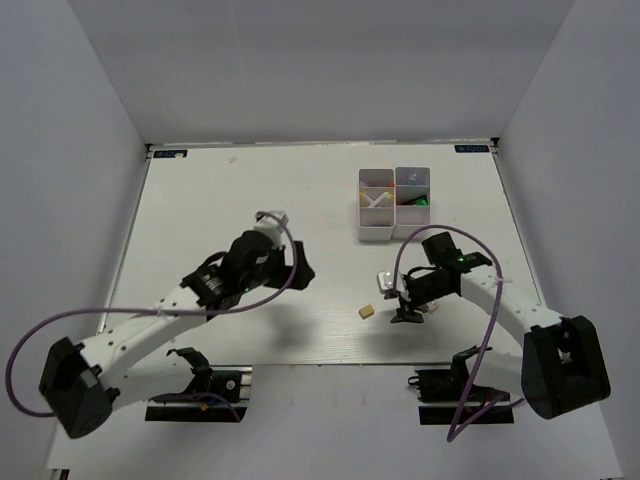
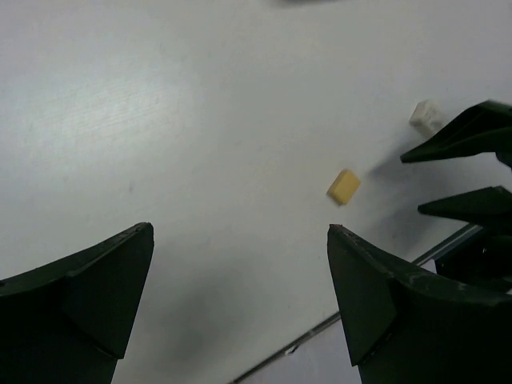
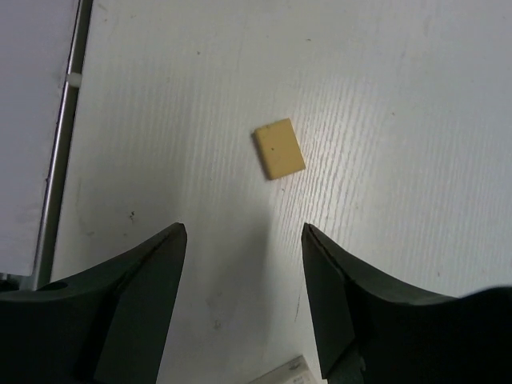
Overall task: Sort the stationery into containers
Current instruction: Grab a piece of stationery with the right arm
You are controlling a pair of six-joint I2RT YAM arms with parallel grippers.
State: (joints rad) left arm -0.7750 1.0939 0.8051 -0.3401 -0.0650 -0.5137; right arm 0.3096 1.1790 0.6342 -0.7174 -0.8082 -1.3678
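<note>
A tan eraser [image 1: 367, 311] lies on the white table, with a white eraser [image 1: 385, 281] a little beyond it. The white six-compartment box [image 1: 393, 203] stands at the back right and holds several items. My right gripper [image 1: 404, 313] is open and empty just right of the tan eraser; in the right wrist view the tan eraser [image 3: 279, 149] lies ahead of the open gripper [image 3: 244, 228], apart from it. My left gripper [image 1: 298, 272] is open and empty, left of both erasers. The left wrist view shows the open gripper [image 2: 240, 232], the tan eraser [image 2: 343, 186] and the white eraser [image 2: 426, 116].
The table's front edge with a metal strip [image 3: 60, 144] runs close to the tan eraser. The right arm's fingers [image 2: 472, 136] show at the right of the left wrist view. Purple cables loop off both arms. White walls close in the table.
</note>
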